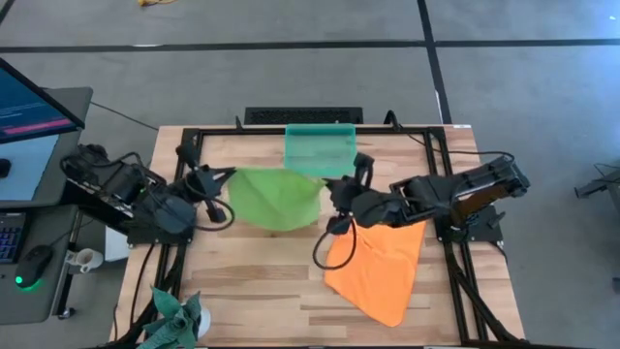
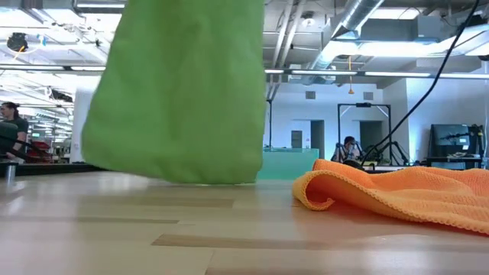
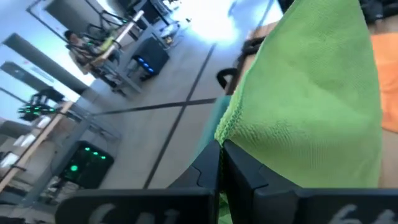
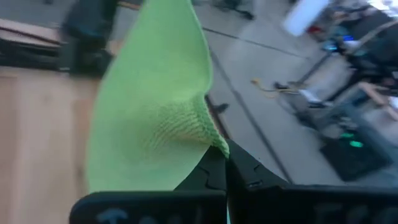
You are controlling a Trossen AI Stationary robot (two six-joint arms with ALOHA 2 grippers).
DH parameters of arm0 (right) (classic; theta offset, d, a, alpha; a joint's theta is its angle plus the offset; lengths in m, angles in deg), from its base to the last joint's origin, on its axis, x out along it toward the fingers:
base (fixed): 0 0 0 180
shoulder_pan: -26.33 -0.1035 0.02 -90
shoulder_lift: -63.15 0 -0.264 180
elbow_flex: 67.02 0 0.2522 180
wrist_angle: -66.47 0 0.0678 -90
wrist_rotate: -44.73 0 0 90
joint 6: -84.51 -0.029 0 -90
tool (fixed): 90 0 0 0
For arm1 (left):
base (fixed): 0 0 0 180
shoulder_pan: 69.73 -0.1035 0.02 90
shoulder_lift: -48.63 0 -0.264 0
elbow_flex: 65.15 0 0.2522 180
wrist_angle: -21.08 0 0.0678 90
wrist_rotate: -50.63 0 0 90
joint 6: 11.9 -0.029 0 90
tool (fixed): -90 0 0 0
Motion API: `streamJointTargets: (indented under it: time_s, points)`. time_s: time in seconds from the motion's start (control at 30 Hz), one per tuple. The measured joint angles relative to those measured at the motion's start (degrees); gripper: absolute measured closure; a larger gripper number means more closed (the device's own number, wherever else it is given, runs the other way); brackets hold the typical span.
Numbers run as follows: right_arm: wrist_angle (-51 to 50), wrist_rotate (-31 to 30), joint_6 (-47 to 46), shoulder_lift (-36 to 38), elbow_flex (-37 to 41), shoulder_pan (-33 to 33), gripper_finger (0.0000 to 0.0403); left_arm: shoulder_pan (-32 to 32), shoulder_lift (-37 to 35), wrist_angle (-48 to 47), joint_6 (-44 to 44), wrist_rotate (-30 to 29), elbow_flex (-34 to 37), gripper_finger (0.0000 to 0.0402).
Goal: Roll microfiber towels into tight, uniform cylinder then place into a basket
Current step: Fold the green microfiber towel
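Observation:
The lime green towel [image 1: 276,199] hangs spread between my two grippers in front of the teal basket [image 1: 320,148], which stands at the table's far edge. My left gripper [image 1: 230,178] is shut on the towel's left upper corner and my right gripper [image 1: 335,188] on its right upper corner. In the low view the green towel [image 2: 179,92] hangs as a broad sheet, its lower edge [image 2: 176,180] close to the table top. The orange towel [image 1: 380,264] lies crumpled flat on the table at the right, under my right arm. My left gripper pinches the green towel's hemmed corner [image 3: 227,132] between its two shut fingers [image 3: 239,171], coming from the table's left, slanting a little down. The cloth hangs away below the corner. My right gripper pinches the opposite hemmed corner [image 4: 214,138] between its shut fingers [image 4: 249,171], coming from the table's right, slanting a little down. The towel hangs below, sagging between the two holds.
A small dark green spiky plant [image 1: 174,318] stands at the near left corner. The orange towel's folded edge [image 2: 313,195] bulges up from the table on the right. Bare wood lies in front of the green towel. People are in the room beyond.

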Motion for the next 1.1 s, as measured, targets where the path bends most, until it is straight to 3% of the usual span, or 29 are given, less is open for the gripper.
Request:
streamJointTargets:
  time_s: [0.27, 0.5, 0.67, 0.87, 1.1]
  points:
    - [0.19, -1.89, 1.5, -0.01, -0.61, 4.68, 0.0392, -2.09, 0.02, -0.25, -2.0, -0.4, -1.02, 0.0401]
    - [1.98, -4.72, 5.42, -0.01, -0.61, 9.16, 0.0399, -12.28, 0.02, -0.75, -10.08, -0.58, -0.98, 0.0401]
    - [3.67, -4.05, 8.51, -0.01, -0.61, 8.51, 0.0391, -18.0, 0.02, -0.59, -12.99, -1.58, -0.98, 0.0401]
    - [-2.85, -1.12, 2.2, -0.01, -0.59, 4.12, 0.0397, -16.34, 0.0, -1.85, -5.21, 9.72, -0.15, 0.0401]
    - [-15.19, 5.89, -15.75, -3.17, -0.22, -1.95, 0.039, -7.59, 0.02, -6.67, 15.21, 19.59, 8.13, 0.0401]
